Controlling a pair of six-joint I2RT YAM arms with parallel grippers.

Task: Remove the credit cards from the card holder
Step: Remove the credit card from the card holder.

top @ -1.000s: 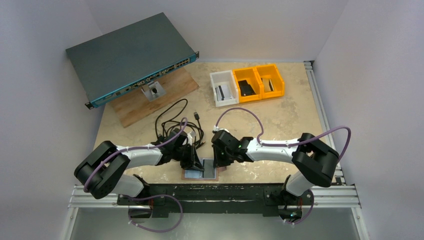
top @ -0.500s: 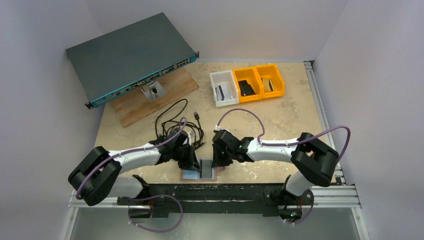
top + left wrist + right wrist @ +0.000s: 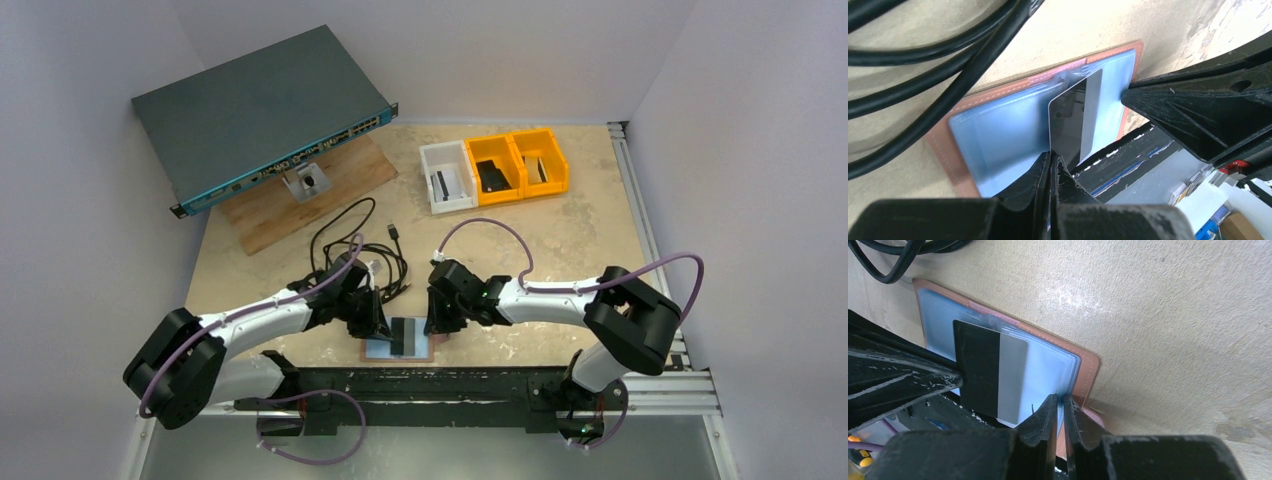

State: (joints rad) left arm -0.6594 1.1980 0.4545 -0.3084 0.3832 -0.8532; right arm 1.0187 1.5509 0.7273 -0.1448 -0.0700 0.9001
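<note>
Left gripper (image 3: 1052, 167) pinched shut on a credit card (image 3: 1075, 120), dark with a grey band, half out of the card holder (image 3: 1013, 125). Right gripper (image 3: 1060, 407) clamps the holder's clear-pocket edge. Holder lies open at the near edge of the beige mottled table (image 3: 560, 240); white walls around.

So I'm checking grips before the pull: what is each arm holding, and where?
Left fingers pinch the card by its left edge; right fingers pinch the wallet's clear pocket edge.
</note>
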